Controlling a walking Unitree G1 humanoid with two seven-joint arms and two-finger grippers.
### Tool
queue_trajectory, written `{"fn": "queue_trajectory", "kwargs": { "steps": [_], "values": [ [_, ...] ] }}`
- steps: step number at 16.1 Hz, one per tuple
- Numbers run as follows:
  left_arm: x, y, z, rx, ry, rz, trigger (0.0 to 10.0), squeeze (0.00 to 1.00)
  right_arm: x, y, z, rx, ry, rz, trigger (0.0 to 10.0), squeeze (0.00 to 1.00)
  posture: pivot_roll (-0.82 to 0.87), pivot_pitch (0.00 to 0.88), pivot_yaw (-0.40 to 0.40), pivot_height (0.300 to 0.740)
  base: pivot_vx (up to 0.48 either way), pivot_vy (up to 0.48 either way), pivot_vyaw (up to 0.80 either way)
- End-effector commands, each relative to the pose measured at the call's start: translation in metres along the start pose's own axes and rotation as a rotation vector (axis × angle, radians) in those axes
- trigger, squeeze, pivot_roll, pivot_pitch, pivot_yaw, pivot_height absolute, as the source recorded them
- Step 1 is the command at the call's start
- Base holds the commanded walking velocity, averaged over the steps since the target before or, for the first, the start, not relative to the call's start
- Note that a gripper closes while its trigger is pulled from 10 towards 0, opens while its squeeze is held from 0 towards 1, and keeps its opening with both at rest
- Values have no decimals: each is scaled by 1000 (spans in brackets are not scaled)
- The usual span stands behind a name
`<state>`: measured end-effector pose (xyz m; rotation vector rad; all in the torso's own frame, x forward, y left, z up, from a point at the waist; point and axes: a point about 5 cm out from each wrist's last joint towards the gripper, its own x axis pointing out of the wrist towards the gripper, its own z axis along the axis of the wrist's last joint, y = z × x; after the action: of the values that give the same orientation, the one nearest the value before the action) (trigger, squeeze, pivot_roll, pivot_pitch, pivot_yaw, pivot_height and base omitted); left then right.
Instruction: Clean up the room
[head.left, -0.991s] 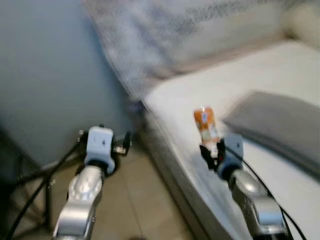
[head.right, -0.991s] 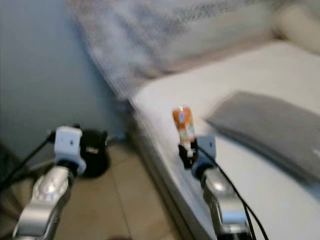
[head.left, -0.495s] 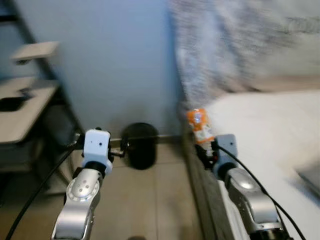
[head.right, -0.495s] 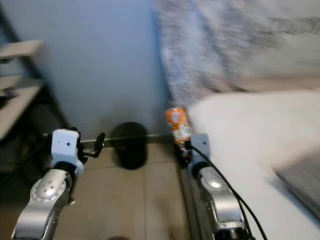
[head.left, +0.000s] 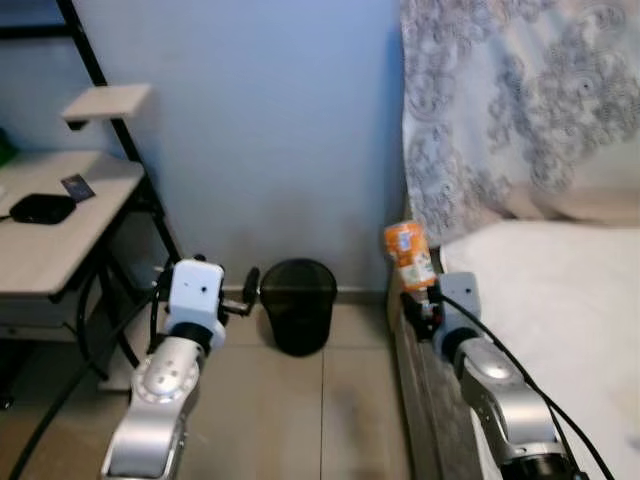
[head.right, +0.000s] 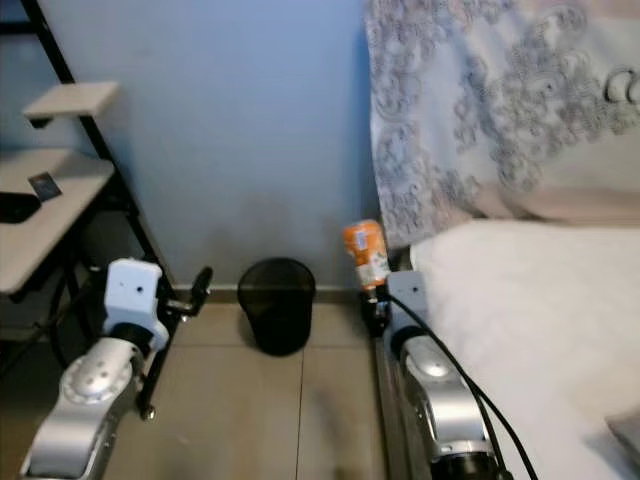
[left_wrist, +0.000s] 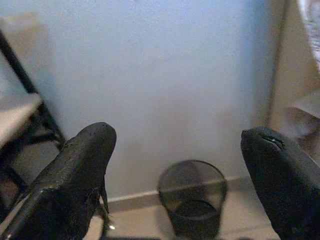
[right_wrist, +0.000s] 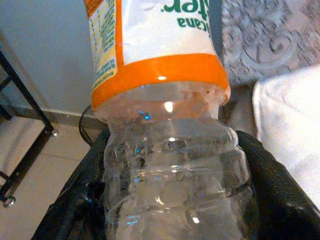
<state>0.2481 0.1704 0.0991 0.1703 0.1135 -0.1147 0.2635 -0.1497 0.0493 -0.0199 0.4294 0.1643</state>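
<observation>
An empty clear plastic bottle (head.left: 410, 257) with an orange and white label is held upside down in my right gripper (head.left: 422, 300), which is shut on its lower part beside the bed's edge; up close the bottle (right_wrist: 165, 125) sits between the black fingers (right_wrist: 270, 200). A black mesh waste bin (head.left: 298, 305) stands on the floor against the blue wall, between my two arms. My left gripper (head.left: 248, 288) is open, held level just left of the bin; along its fingers (left_wrist: 75, 175) the bin (left_wrist: 192, 197) lies ahead.
A bed with a white mattress (head.left: 540, 300) and a patterned cover (head.left: 520, 110) hung behind it fills the right. A black-framed desk (head.left: 60, 230) with a dark object and a small shelf stands at the left. Beige floor tiles (head.left: 300, 410) lie between.
The camera has swung left from the bed towards the wall, bringing the bin and the desk into view. The bottle stays held in my right gripper.
</observation>
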Motion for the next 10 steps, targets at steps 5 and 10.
{"fn": "queue_trajectory", "kwargs": {
  "steps": [5,10],
  "values": [
    [2,8,-1,15,5,17,10000,0,5,14,9,-8,-41,37,10000,0,86,0,45,740,402,0,261],
    [3,7,-2,19,2,-3,10000,0,8,13,7,-36,-34,11,10000,0,86,0,50,740,406,0,0]
  ]
}}
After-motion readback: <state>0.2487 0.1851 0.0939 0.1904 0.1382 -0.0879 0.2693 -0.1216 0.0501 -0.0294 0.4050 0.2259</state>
